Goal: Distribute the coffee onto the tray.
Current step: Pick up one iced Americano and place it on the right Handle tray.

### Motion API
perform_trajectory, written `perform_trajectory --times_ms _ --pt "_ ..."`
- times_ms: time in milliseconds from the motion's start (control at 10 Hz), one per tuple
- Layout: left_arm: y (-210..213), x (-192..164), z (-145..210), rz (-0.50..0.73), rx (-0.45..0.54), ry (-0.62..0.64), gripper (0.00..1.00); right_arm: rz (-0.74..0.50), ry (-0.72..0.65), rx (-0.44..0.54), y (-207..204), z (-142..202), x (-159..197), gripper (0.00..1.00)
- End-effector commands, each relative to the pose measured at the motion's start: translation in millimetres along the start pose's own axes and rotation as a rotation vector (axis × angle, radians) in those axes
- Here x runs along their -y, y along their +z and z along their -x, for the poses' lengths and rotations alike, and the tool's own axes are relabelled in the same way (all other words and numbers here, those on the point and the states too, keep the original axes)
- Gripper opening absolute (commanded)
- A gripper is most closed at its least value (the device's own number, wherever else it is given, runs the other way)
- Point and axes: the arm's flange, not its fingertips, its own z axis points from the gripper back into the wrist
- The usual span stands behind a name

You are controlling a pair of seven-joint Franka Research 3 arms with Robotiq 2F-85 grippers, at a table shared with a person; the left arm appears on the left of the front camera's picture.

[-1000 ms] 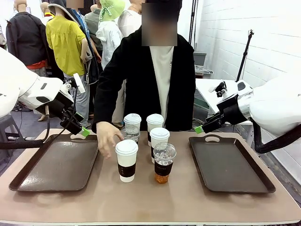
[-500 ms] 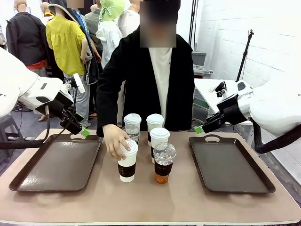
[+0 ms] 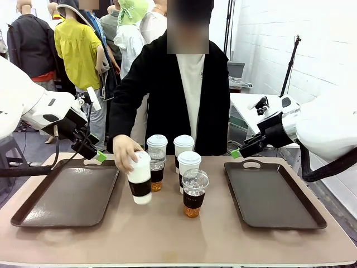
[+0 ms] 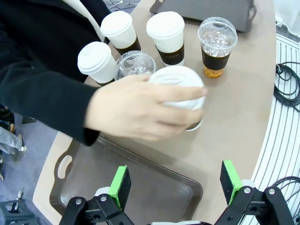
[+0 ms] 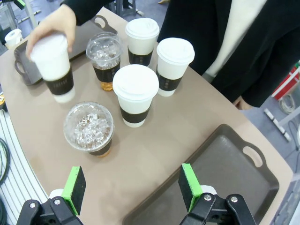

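Front view across the table (image 3: 167, 240), with the two wrist views alongside. We see a dark brown tray at each end, the left tray (image 3: 61, 198) and the right tray (image 3: 276, 195), and both are bare. The coffee stands between them. Five cups sit clustered at the centre: three white lidded cups (image 3: 189, 162) with dark sleeves and two clear dome-lidded cups (image 3: 194, 192) of amber drink. A sixth, the carried cup (image 3: 139, 180), is clasped about its lid by the person's hand (image 3: 124, 152). It leans between the cluster and the left tray, close beside that tray's inner edge. Its base is clear of the table.

The left gripper (image 4: 175, 183) hovers over the inner corner of the left tray, its green pads (image 4: 120, 186) spread wide with nothing between them. The right gripper (image 5: 132, 186) hangs over the strip of table between the cluster and the right tray, likewise spread and empty.

We judge the step in hand to be the first placement, since no cup rests on either tray. The next move calls for setting the carried cup upright on the left tray, clear of the left gripper. Any grasp by a gripper would best close on a sleeve, below the lid, with the cup kept level.
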Motion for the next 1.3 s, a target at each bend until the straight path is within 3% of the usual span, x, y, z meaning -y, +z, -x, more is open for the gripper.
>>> perform_trajectory --times_ms 0,800,1200 --pt "-0.4 -2.2 2.4 0.014 0.004 -0.012 1.0 0.0 0.0 0.0 0.0 0.0 0.0 1.0" --pt "-0.4 -2.2 2.4 0.014 0.004 -0.012 1.0 -0.215 0.25 0.075 -41.5 33.6 17.9 1.0" --pt "-0.4 -2.2 2.4 0.014 0.004 -0.012 1.0 -0.274 0.298 0.089 -65.0 53.2 24.5 1.0"
